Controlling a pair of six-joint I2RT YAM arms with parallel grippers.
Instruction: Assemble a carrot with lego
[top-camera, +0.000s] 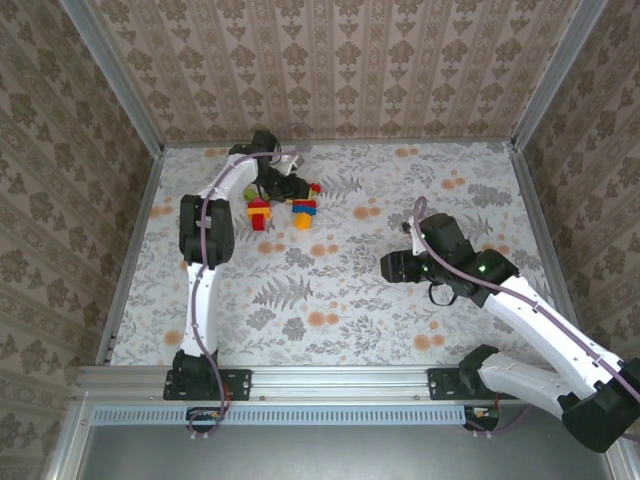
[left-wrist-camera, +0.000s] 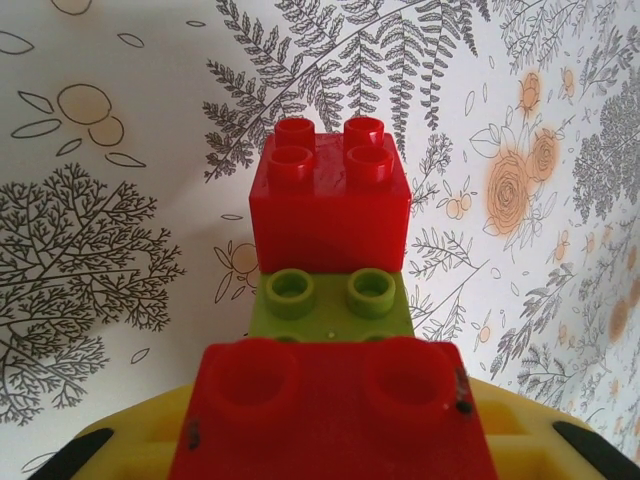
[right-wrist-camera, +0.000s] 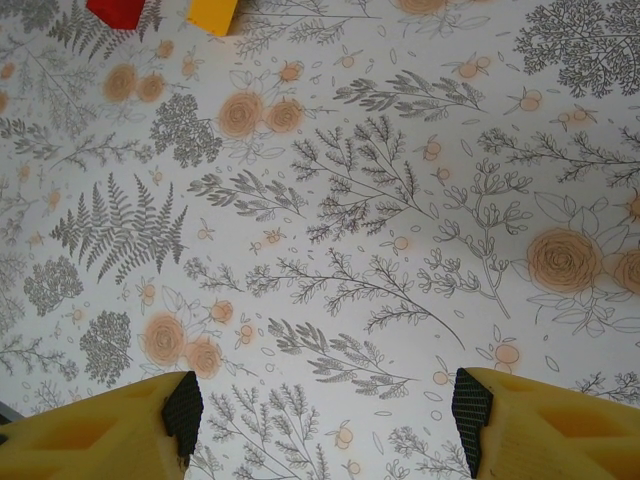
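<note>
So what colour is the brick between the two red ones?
The brick is lime green; the left wrist view shows it best.

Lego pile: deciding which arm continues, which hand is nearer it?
Left. The left hand is right at the lego pile; the right hand hangs well off to its right.

Bright, even light; soft shadows

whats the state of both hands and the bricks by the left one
right hand: open, empty
left hand: at the bricks, grip unclear
far red brick: upright, studs up
green brick: studs up, between the red bricks
near red brick: studs up, held or not unclear
</note>
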